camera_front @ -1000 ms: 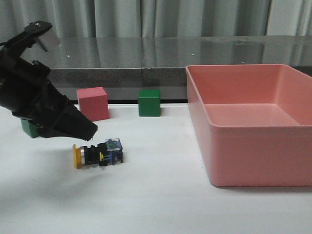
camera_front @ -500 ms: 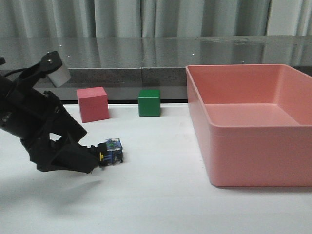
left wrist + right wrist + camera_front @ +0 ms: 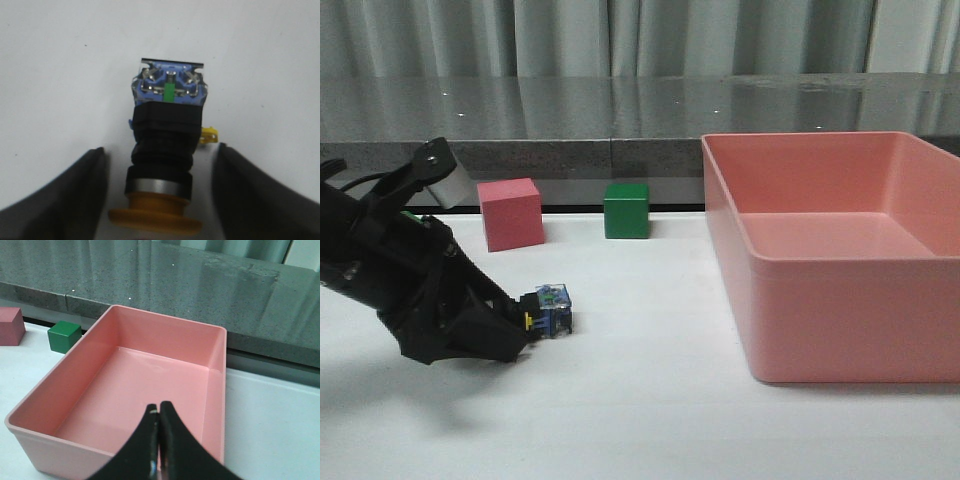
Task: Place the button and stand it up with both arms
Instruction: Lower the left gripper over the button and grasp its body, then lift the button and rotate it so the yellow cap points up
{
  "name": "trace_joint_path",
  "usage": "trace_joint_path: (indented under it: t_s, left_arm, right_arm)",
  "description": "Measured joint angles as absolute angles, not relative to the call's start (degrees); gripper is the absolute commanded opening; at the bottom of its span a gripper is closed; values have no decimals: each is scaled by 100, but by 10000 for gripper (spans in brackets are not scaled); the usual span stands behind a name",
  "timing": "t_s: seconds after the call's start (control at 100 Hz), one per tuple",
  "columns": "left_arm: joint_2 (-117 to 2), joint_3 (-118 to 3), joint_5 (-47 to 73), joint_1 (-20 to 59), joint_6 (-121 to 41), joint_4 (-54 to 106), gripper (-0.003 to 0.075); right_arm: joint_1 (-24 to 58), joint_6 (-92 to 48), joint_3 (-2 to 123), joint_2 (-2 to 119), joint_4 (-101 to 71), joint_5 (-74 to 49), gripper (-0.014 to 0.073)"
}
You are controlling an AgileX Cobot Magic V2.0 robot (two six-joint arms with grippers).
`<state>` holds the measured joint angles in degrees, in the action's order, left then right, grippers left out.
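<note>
The button (image 3: 167,165) is lying on its side on the tabletop (image 3: 650,420), well apart from the pink bin (image 3: 830,255), and is being straddled, ungripped, by the open left gripper (image 3: 162,200). Closing on the black body is judged next. Only the left wrist view is showing this gap; only the right wrist view is showing the right gripper (image 3: 159,450), closed and empty above the bin.

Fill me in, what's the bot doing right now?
The left claw is down at the table around the button, which lies on its side. Its fingers are open, one on each side of the black body, not yet touching it. The right claw is shut and empty, hanging over the pink bin, which holds nothing. A pink cube and a green cube sit untouched at the back. The button is not yet lifted or stood up.
</note>
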<state>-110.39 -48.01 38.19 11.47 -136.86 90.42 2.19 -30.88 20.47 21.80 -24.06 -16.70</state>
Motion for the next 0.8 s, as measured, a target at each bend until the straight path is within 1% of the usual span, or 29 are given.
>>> trace_joint_path:
  t_s: [0.01,0.02,0.03,0.06,0.09,0.36,0.53,0.59,0.67,0.74,0.8]
  left_arm:
    - [-11039,-4801,3819,1147,-13691,9042,163]
    - [-11039,-4801,3819,1147,-13705,9052,127]
    - [-11043,-4801,3819,1147,-13703,9051,109]
    - [-11043,-4801,3819,1147,-13716,9051,22]
    - [-11043,-4812,3819,1147,-13716,9051,-17]
    - [-10930,-4812,3795,1147,-13726,8958,-20]
    - [-10126,-4913,3769,1147,-12991,8527,-19]
    - [-9799,-5124,3745,1147,-12465,7953,-19]
    - [-9387,-5510,3792,1147,-11353,6931,-20]
    - [-9178,-5986,4002,1171,-10167,5721,-20]
    - [-9122,-6519,4444,1243,-9094,4443,-20]
  right_arm:
    - [219,-3088,2047,2180,-2406,-1670,-62]
    - [219,-3088,2047,2180,-2406,-1670,-62]
    - [219,-3088,2047,2180,-2406,-1670,-62]
    - [219,-3088,2047,2180,-2406,-1670,-62]
    - [219,-3088,2047,2180,-2406,-1670,-62]
    - [219,-3088,2047,2180,-2406,-1679,-62]
    - [219,-3088,2047,2180,-2406,-1679,-62]
    - [219,-3088,2047,2180,-2406,-1679,-62]
    - [219,-3088,2047,2180,-2406,-1679,-62]
    - [219,-3088,2047,2180,-2406,-1679,-62]
    - [219,-3088,2047,2180,-2406,-1679,-62]
